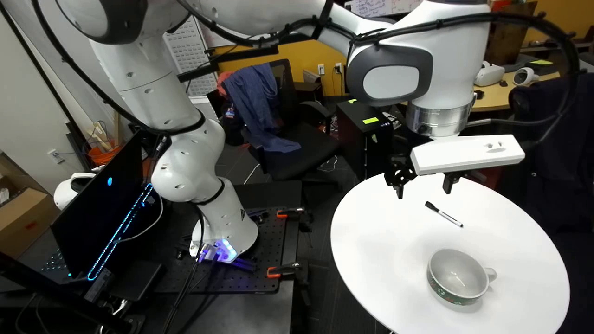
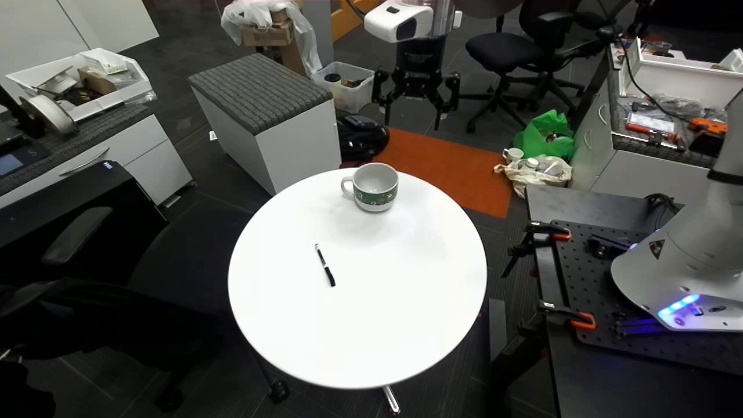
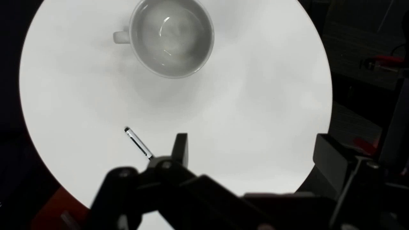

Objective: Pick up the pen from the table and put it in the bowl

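One pen [image 2: 325, 266] on table [image 2: 395, 325], shown whole in both exterior views, part-hidden in wrist view by wide-spread empty gripper [image 3: 251, 148], cup [image 2: 374, 188] nearby

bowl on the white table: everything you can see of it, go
The bowl is round and wide-mouthed, mug-like, with one handle. It looks like glazed ceramic: whitish rim, greyish inside with glossy highlights, and a green band of small, coloured pattern around the outside, too fine to make out. It stands upright on the table, off-centre toward the edge, mouth up. Nothing shows inside. Only the table touches it.
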Controlling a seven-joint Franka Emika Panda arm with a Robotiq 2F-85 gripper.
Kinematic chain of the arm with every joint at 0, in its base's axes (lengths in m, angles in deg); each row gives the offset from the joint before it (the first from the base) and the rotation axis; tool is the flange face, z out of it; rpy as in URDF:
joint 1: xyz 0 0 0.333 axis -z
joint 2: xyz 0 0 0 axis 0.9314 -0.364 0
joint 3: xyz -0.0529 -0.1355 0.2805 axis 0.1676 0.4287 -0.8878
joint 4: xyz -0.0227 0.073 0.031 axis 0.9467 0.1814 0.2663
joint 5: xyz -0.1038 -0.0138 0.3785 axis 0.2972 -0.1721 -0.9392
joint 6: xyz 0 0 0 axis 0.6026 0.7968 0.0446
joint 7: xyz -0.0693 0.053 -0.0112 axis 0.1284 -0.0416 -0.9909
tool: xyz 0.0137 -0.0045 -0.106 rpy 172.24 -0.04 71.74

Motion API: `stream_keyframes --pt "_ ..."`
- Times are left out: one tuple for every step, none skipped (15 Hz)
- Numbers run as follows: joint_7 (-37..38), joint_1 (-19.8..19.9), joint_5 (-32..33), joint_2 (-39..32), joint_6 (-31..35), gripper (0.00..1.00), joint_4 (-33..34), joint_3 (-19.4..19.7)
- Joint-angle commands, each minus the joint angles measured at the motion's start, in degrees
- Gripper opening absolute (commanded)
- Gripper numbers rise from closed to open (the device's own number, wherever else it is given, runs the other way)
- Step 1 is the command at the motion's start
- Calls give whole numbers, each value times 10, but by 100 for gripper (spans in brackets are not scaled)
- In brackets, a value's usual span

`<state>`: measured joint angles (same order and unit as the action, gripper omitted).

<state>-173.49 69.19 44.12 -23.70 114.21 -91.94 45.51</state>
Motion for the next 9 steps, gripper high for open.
stream_keyframes --pt "-29 6 -15 -41 41 100 30 -25" --pt "-34 6 -16 -51 48 100 35 -32" --pt "-36 5 -16 -58 54 100 40 -39" --pt "-40 5 -17 -67 57 100 45 -46" --pt "-48 5 -18 -77 57 100 52 -54" --pt "-57 6 -20 -84 52 100 59 -61" --pt "-68 6 -21 -93 46 100 66 -68" --pt "-78 7 -21 -99 42 100 72 -74" --pt "-89 8 -22 -107 39 100 78 -80"
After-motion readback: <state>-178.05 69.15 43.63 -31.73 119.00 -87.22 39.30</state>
